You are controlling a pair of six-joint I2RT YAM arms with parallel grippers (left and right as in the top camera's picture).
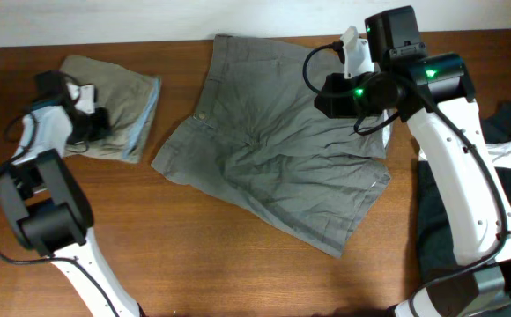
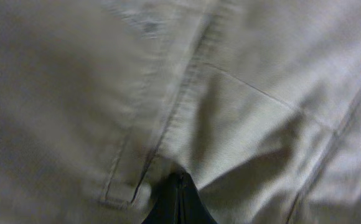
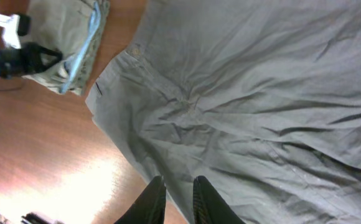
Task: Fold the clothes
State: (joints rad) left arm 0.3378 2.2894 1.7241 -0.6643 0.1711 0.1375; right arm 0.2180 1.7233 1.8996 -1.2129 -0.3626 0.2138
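Pinch grey shorts (image 1: 273, 163), spread rumpled at centre of table (image 1: 238, 282), at their 1 o'clock side with narrowly parted, empty right gripper (image 3: 174, 196), drag flat toward 7 o'clock, left gripper (image 2: 177, 202) clenched against folded garment (image 1: 119, 97) at 10 o'clock.

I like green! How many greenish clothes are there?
2: folded one far left, under the left hand; shorts spread flat mid-table. The right-side pile may hide more.
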